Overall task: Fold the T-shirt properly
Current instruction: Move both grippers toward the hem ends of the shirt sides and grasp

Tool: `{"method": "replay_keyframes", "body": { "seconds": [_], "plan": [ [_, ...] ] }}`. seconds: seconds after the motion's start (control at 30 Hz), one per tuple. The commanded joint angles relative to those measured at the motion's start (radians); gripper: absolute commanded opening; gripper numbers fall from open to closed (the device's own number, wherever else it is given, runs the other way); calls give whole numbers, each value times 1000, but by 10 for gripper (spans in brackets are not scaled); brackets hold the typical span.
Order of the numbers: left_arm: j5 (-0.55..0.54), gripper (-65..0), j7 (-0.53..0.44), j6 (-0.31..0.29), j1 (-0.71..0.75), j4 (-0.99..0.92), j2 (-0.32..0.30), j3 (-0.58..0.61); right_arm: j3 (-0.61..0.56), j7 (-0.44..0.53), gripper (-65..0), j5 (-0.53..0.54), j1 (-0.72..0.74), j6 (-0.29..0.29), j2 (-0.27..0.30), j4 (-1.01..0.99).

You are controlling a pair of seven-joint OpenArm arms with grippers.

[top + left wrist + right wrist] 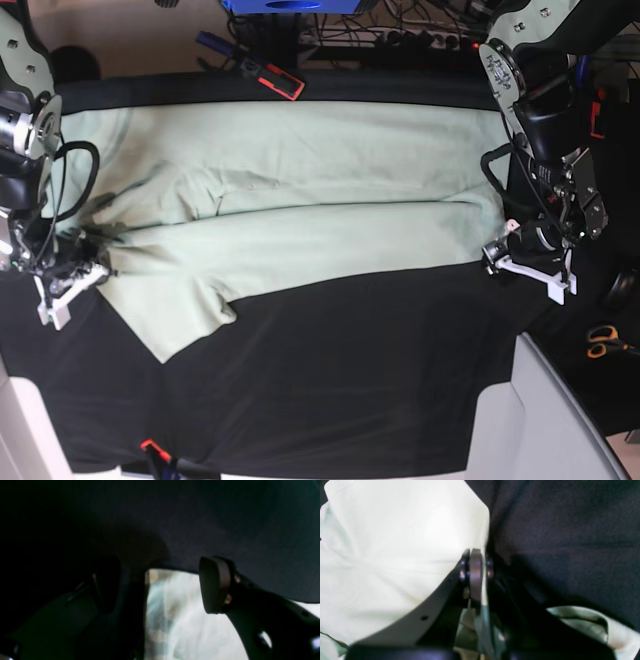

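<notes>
The pale mint T-shirt [300, 220] lies spread across the black tablecloth [350, 380], its upper part folded over and one flap hanging down at the lower left. My right gripper [476, 572] is at the shirt's left end [85, 265] and is shut on the edge of the cloth [395, 542]. My left gripper [161, 585] sits at the shirt's right corner [500, 255]. Its fingers [215, 585] stand wide apart, open, with the corner of the cloth [180, 620] lying between and below them, not pinched.
Orange-handled scissors [605, 342] lie at the right edge. A red and black tool [272, 78] rests at the back by the shirt's top edge. A light grey surface [540, 420] covers the bottom right corner. Cables crowd the back.
</notes>
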Motion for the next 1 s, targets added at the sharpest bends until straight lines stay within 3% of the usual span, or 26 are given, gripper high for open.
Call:
{"method": "replay_keyframes", "body": {
  "seconds": [0.0, 0.53, 0.6, 0.77, 0.97],
  "plan": [
    [-12, -161, -16, -7, -21, 16, -7, -1, -2, -7, -644, -1, 20, 8, 7, 8],
    [-4, -173, -44, -7, -38, -70, 25, -1, 0, -7, -644, -1, 20, 10, -13, 10],
    [-4, -223, -67, -7, -34, -73, 27, 0, 1, -7, -644, -1, 20, 10, -13, 10],
    [-4, -438, -67, -7, -26, -73, 27, 0, -2, -7, -644, -1, 20, 10, -11, 10],
    [-5, -467, -68, -7, 5, -72, 25, 0, 0, -7, -644, -1, 20, 10, -11, 10]
  ]
}}
